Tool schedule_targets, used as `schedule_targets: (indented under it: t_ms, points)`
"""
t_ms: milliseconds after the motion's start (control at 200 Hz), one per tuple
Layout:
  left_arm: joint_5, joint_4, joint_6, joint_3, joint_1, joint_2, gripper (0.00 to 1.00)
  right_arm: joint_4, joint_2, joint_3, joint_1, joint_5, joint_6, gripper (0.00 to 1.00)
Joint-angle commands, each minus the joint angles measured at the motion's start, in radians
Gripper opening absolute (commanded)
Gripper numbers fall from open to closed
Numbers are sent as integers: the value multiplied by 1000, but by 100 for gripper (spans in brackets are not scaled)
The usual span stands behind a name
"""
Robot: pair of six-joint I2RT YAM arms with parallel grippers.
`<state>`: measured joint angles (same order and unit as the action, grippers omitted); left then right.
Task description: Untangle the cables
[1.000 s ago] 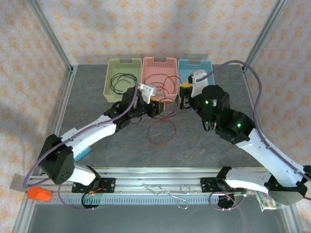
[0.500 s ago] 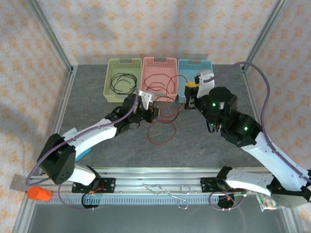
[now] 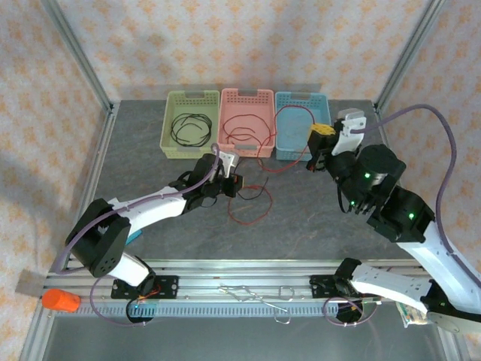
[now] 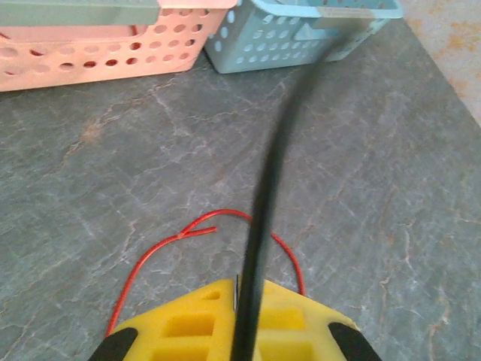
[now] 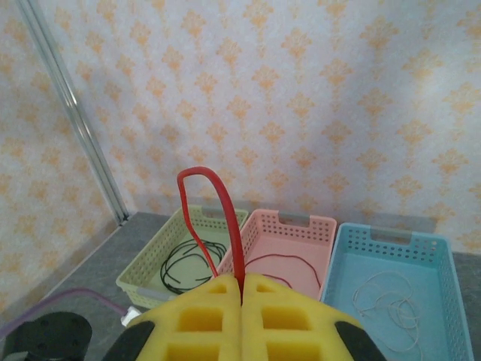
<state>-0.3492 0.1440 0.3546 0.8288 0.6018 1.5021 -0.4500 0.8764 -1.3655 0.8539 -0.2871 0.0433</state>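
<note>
Top external: high behind the arm bases, looking down and forward across the table (image 3: 301,226) to the back wall (image 3: 248,45); wide, distant.
Left wrist: low, a little above the table, facing the pink basket (image 4: 90,56) and blue basket (image 4: 301,41) from outside.
Right wrist: lifted, facing the back wall, peering down into the green basket (image 5: 154,248), pink basket and blue basket.
Shared: the pink and blue baskets, in all three views.

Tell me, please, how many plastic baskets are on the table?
3, in a row at the far edge: green basket left, pink basket middle, blue basket right. None seems hidden.
</note>
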Motion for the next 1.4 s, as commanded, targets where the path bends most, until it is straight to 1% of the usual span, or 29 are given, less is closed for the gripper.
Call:
schedule_targets:
  t_ms: [0, 180, 210, 295, 345, 451, 476, 536, 596, 651, 741, 956, 1146, 1282, 1397]
  points:
    - [37, 28, 16, -24, 0, 13, 0, 40, -36, -38, -1, -52, 11, 0]
    - [10, 34, 28, -22, 0, 11, 0, 38, -37, -29, -2, -96, 10, 0]
    - [11, 31, 31, -20, 0, 8, 8, 34, -30, -27, -2, -111, 5, 0]
    - [20, 20, 35, -16, 0, -4, 37, 18, -3, -20, -1, -144, -17, 0]
    - [37, 10, 38, -15, 0, -15, 49, 19, 13, -10, -1, -150, -27, 0]
    - [95, -31, 41, -13, 0, -50, 63, 42, 44, 16, -2, -151, -48, 0]
    - [114, -42, 43, -13, 0, -61, 68, 45, 58, 21, -1, -157, -54, 0]
    - [176, -69, 47, -9, 0, -90, 77, 46, 95, 25, -3, -172, -71, 0]
    - [252, -98, 57, -2, -2, -122, 82, 41, 145, 19, -8, -192, -88, 0]
    - [302, -111, 67, 4, -6, -148, 87, 39, 192, 11, -25, -185, -102, 0]
    - [343, -108, 85, 11, -21, -182, 90, 58, 262, 1, -73, -125, -120, 0]
    - [320, -35, 126, 38, -74, -195, 90, 136, 426, -42, -210, 29, -172, 0]
    - [245, 15, 182, 107, -137, -110, 91, 200, 603, -108, -309, 135, -191, 0]
    - [248, 17, 181, 180, -161, -39, 91, 233, 744, -189, -337, 173, -189, 0]
    - [248, -18, 171, 254, -178, 25, 91, 207, 877, -313, -346, 175, -189, 0]
